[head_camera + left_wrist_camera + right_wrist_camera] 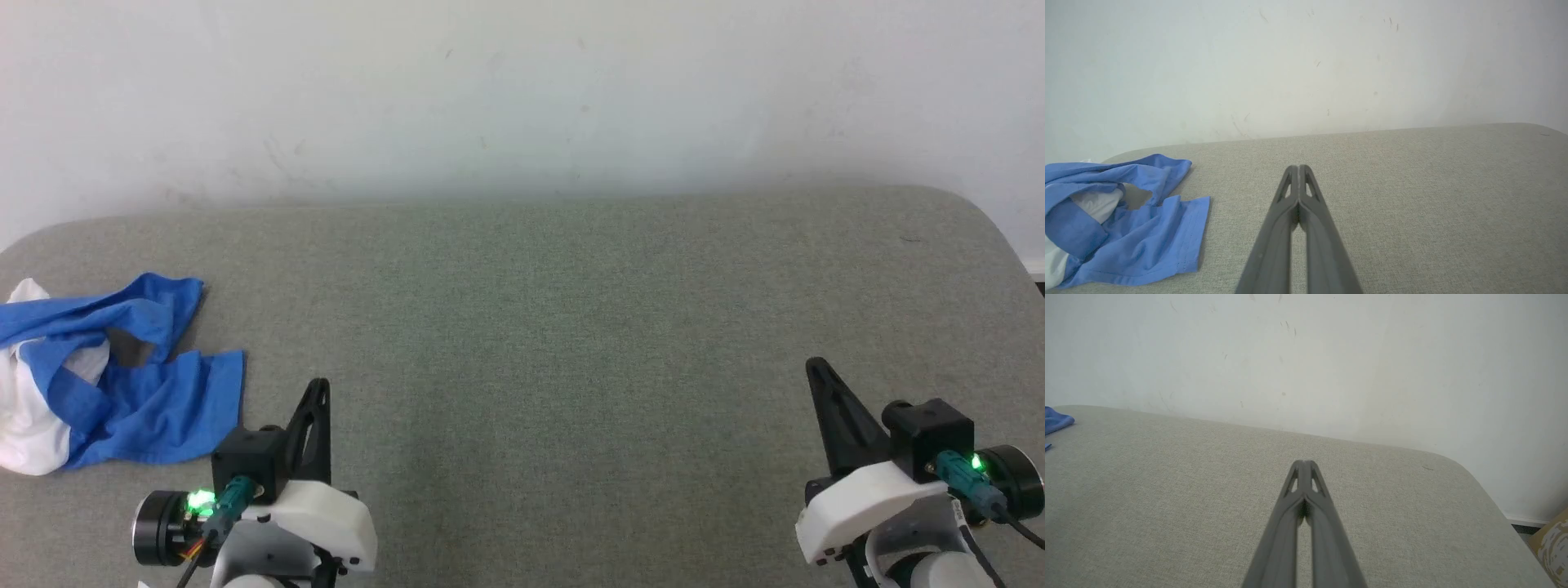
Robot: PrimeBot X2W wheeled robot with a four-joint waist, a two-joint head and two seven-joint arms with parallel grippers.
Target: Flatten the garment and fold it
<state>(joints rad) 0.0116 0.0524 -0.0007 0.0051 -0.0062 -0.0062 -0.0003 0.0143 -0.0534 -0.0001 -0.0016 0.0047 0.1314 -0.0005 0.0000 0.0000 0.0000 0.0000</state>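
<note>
L gripper (318, 392) sat near-left over the table (571, 327), fingers (1284, 228) pressed together tip to tip, holding nothing. R gripper (816, 371) near-right, same: closed, empty. Shirt (122, 384) lay crumpled at the table's left edge, just left of & slightly beyond L gripper, not touching it, well apart from R. Blue sleeves bunched over white body. White wall (522, 82) behind.

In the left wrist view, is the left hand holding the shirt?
No, the left hand is shut on nothing, and the shirt lies crumpled to its left, apart from it.
</note>
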